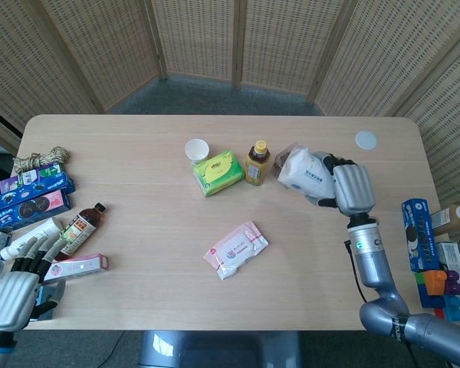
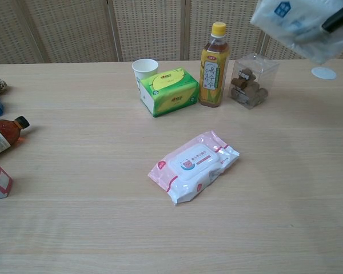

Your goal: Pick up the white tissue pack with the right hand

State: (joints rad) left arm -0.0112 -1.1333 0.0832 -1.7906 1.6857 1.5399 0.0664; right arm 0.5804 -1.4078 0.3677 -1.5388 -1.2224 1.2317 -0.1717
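My right hand (image 1: pixel 345 186) grips the white tissue pack (image 1: pixel 305 175) and holds it well above the table. In the chest view the tissue pack (image 2: pixel 300 23) hangs tilted at the top right corner, high over the clear plastic box (image 2: pixel 250 81); only a dark sliver of the hand shows at its right edge. My left hand (image 1: pixel 17 282) rests open with fingers spread at the table's near left corner, touching nothing.
On the table stand a paper cup (image 1: pixel 197 149), a green tissue box (image 1: pixel 218 172) and a yellow tea bottle (image 1: pixel 257 162). A pink wet-wipes pack (image 1: pixel 235 248) lies mid-table. A white disc (image 1: pixel 366 139) lies far right. Boxes and bottles crowd both side edges.
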